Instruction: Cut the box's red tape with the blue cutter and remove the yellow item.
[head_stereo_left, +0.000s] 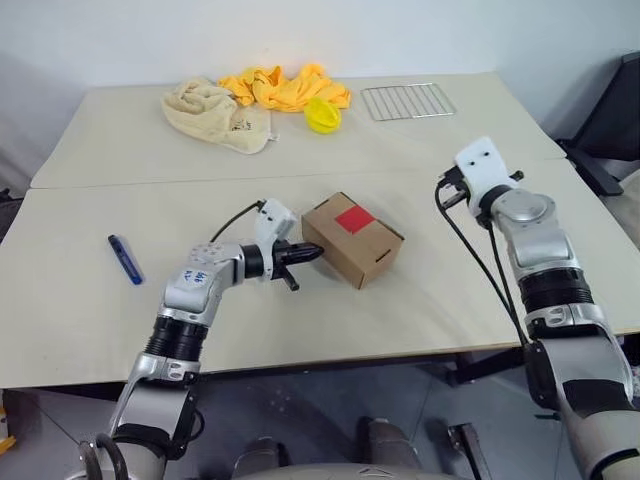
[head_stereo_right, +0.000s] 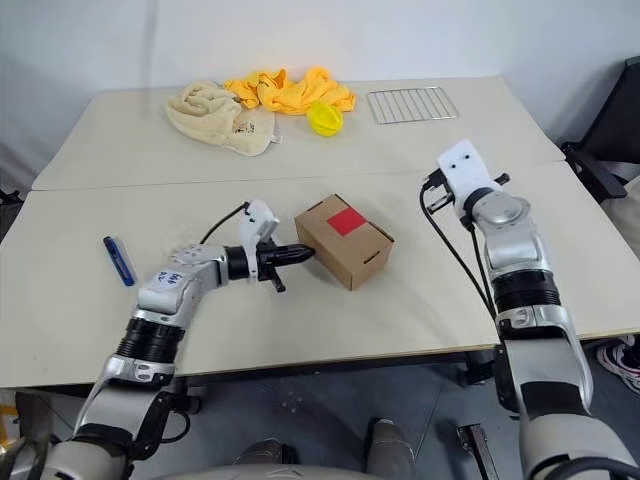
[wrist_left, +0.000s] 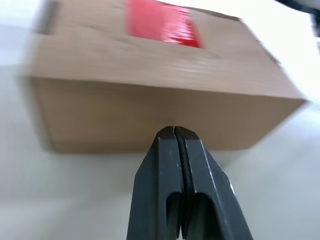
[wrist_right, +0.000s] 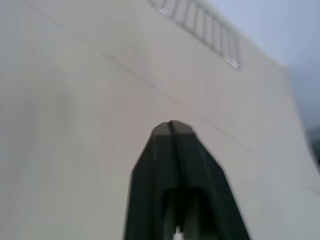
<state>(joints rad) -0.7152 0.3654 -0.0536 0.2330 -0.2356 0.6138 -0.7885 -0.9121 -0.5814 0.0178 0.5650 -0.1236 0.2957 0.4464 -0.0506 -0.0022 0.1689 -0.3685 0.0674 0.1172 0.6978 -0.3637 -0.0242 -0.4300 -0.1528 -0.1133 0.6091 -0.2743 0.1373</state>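
Observation:
The box (head_stereo_left: 352, 238), a small brown carton, lies closed at the middle of the table with the red tape (head_stereo_left: 354, 219) on its top face. My left gripper (head_stereo_left: 318, 252) is shut and empty, its tip right at the box's left side; in the left wrist view the shut fingertips (wrist_left: 173, 131) stand just before the carton wall (wrist_left: 150, 112). The blue cutter (head_stereo_left: 125, 259) lies alone on the table, far to the left. My right gripper (wrist_right: 171, 127) is shut and empty, raised over bare table well right of the box. The yellow item is hidden.
At the back of the table lie a beige cloth (head_stereo_left: 215, 112), a yellow-orange cloth (head_stereo_left: 285, 88), a lemon-yellow ribbed ball (head_stereo_left: 322, 115) and a wire rack (head_stereo_left: 407, 101). A dark chair (head_stereo_left: 615, 120) stands beyond the table's right edge.

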